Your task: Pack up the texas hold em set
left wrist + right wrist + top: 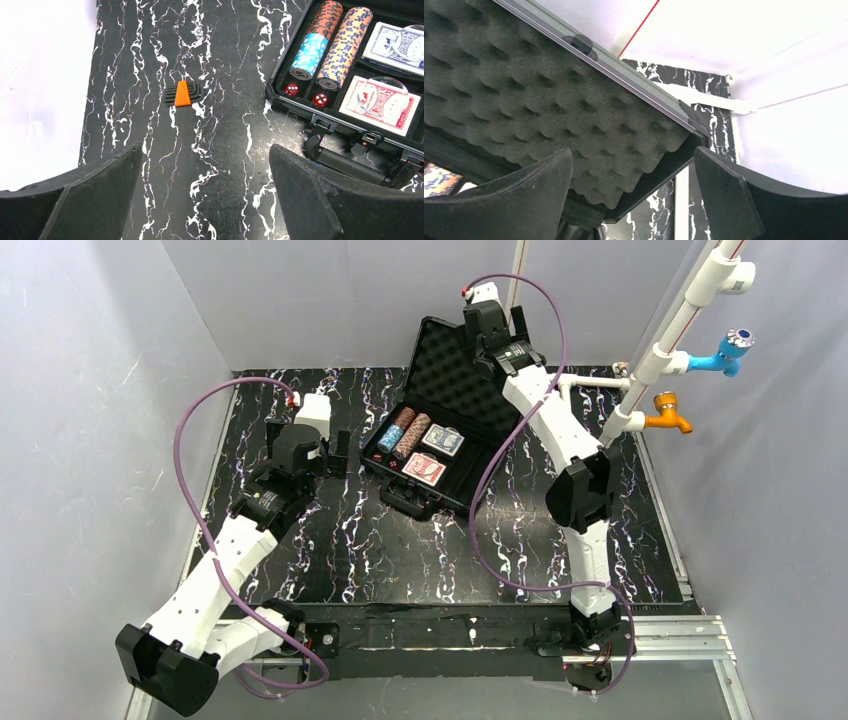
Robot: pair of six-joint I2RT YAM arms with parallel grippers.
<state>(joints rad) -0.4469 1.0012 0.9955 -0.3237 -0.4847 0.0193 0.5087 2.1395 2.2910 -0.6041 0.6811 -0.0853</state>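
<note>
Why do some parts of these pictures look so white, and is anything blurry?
Left wrist view: the wall is washed out white, and the red card deck shows slight glare. Right wrist view: bright wall behind the sharp case lid. Top view: evenly lit.

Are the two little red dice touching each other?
Apart. The left wrist view shows a dark gap between the red die beside the blue chips and the other die.

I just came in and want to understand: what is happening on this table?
Two arms are packing a poker set. The case lies open with chips, decks and dice inside. The right arm, jaws open, is up at the raised lid, not gripping it. The left arm hovers left of the case, jaws open, holding nothing.
</note>
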